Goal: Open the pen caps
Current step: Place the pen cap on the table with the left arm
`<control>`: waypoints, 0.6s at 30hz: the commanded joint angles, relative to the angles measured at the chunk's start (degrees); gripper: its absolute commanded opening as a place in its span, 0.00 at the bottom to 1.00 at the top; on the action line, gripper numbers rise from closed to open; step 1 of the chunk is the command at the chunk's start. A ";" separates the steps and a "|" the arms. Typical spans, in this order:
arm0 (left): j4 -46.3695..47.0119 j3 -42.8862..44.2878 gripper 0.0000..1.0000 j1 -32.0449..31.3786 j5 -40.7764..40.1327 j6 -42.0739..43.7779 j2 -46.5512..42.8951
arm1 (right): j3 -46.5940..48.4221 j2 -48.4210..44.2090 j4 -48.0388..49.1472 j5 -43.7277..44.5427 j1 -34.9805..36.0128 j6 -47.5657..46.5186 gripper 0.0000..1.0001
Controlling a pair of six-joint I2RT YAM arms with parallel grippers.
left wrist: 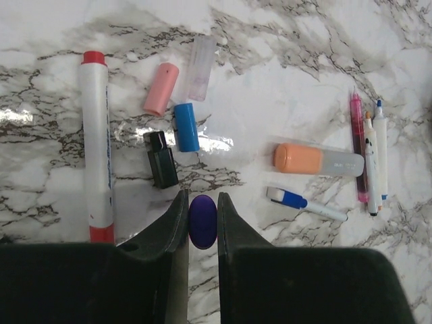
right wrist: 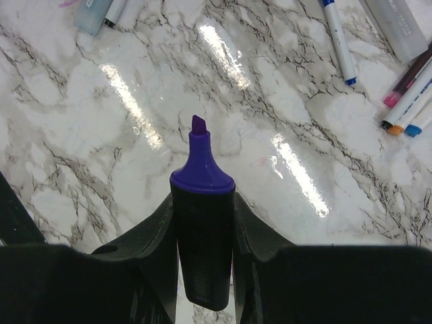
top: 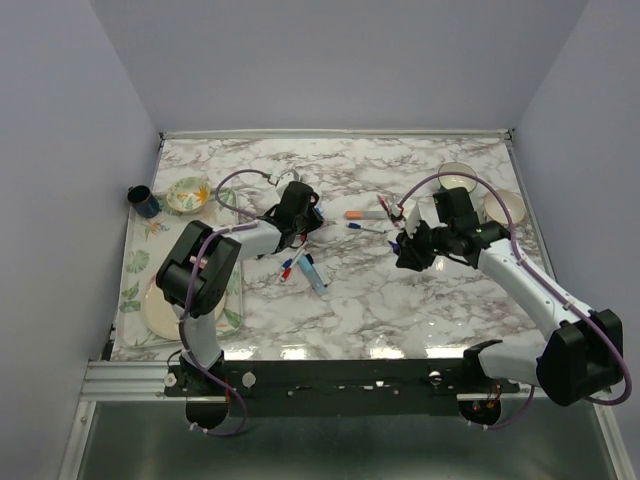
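The left gripper (left wrist: 202, 206) is closed on a purple cap (left wrist: 202, 226), which sits upright between its two fingers, just over the counter (left wrist: 290, 61). The right gripper (right wrist: 202, 202) grips a purple highlighter (right wrist: 201, 181) by its body. The chisel tip of the highlighter is bare and it points away from the wrist, above the marble. In the top view the two grippers are well apart. In front of the left gripper four loose caps lie on the counter: a black cap (left wrist: 162, 160) the nearest, a blue cap (left wrist: 185, 127) just beside it, then a pink cap (left wrist: 160, 88) and a clear cap (left wrist: 201, 67). A white marker (left wrist: 94, 145) with red ends lies to their left. An orange highlighter (left wrist: 316, 160), a small blue pen (left wrist: 307, 202) and three thin pens (left wrist: 370, 158) lie to their right.
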 commanded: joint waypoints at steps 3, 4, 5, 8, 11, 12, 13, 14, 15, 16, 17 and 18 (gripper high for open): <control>-4.63 5.32 0.25 1.43 0.60 1.76 4.78 | 0.14 -1.19 0.83 1.24 -0.43 0.71 0.01; -4.72 5.76 0.25 1.52 0.87 1.93 5.13 | 0.13 -1.11 0.83 1.24 -0.43 0.71 0.01; -5.51 6.81 0.27 1.52 1.04 2.20 5.92 | 0.13 -1.19 0.83 1.24 -0.43 0.71 0.01; -7.52 9.10 0.33 1.52 0.70 3.51 6.98 | 0.13 -1.11 0.83 1.16 -0.61 0.71 0.00; -9.02 10.86 0.40 1.69 0.17 4.48 7.77 | 0.13 -0.93 0.74 1.16 -0.61 0.71 0.01; -9.29 11.13 0.40 1.70 0.08 4.66 7.77 | 0.13 -0.93 0.74 1.16 -0.61 0.71 0.01; -9.47 11.39 0.41 1.70 -0.01 4.92 7.77 | 0.13 -0.84 0.74 1.07 -0.61 0.71 0.01; -9.82 11.74 0.42 1.78 -0.18 5.10 7.95 | 0.13 -0.84 0.74 1.15 -0.61 0.71 0.01; -9.91 11.83 0.43 1.78 -0.19 5.19 7.86 | 0.13 -0.84 0.74 1.24 -0.70 0.71 0.01; -9.99 11.83 0.43 1.87 -0.19 5.27 7.78 | 0.13 -0.67 0.83 1.33 -0.70 0.71 0.00; -10.00 11.92 0.44 1.87 -0.27 5.36 7.34 | 0.13 -0.58 0.92 1.42 -0.70 0.80 0.01; -10.08 11.92 0.45 1.87 -0.27 5.54 6.99 | 0.05 -0.49 1.01 1.68 -0.70 0.89 0.01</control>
